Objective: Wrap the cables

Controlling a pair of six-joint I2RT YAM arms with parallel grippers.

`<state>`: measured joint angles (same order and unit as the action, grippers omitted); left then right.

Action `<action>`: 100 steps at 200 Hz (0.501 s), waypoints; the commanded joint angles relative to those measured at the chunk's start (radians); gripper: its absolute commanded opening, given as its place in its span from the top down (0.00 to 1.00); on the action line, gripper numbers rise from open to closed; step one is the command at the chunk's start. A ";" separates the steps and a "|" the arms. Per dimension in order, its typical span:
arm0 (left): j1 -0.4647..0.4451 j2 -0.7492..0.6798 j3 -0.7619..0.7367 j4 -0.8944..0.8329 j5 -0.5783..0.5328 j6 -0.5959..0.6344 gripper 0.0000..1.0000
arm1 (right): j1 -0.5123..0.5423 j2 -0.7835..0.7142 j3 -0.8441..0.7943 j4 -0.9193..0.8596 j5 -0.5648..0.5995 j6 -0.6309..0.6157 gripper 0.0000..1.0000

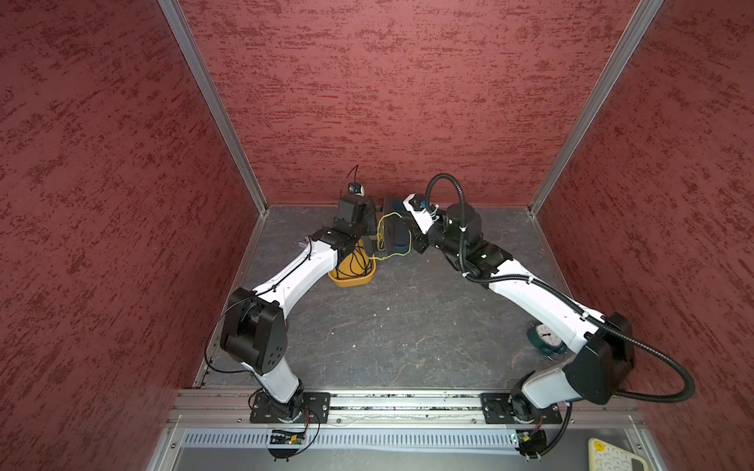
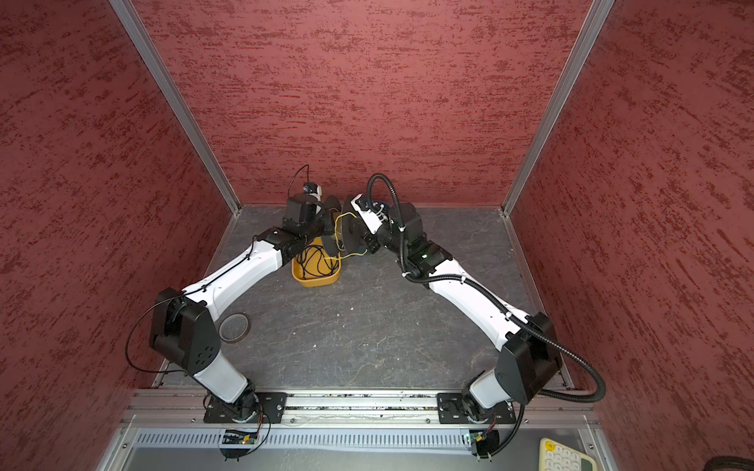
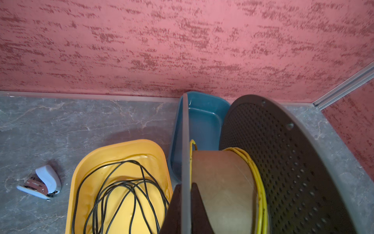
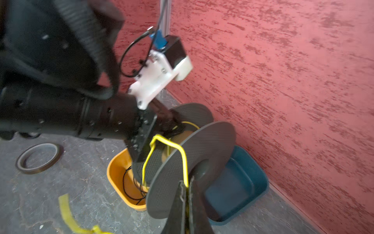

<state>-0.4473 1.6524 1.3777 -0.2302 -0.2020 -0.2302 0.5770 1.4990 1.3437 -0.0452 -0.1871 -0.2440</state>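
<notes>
The cables task centres on a thin yellow-green wire. It arches over the rim of a dark perforated spool and runs down into my right gripper, which is shut on it. A few turns of the wire lie on the spool's brown hub. My left gripper is shut on the edge of the spool's grey flange and holds the spool upright. In both top views the spool hangs between the two grippers near the back wall, with the wire looping across it.
A yellow tray holding a coiled black cable sits under the left gripper, with a blue tray beside it. On the floor lie a stapler, a tape roll and a clock.
</notes>
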 commanded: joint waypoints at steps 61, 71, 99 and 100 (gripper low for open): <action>-0.041 -0.090 -0.076 0.135 0.000 0.189 1.00 | -0.103 0.075 0.208 -0.086 0.019 0.005 1.00; -0.046 -0.095 -0.090 0.147 -0.001 0.210 1.00 | -0.112 0.091 0.229 -0.099 0.030 0.002 1.00; -0.050 -0.111 -0.129 0.166 0.042 0.248 1.00 | -0.150 0.138 0.291 -0.135 0.057 0.027 1.00; -0.049 -0.111 -0.131 0.168 0.043 0.250 1.00 | -0.152 0.139 0.294 -0.136 0.056 0.028 1.00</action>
<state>-0.4896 1.5818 1.2766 -0.1181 -0.1978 -0.0582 0.4721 1.6127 1.5555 -0.1852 -0.1844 -0.2276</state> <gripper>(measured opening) 0.085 0.053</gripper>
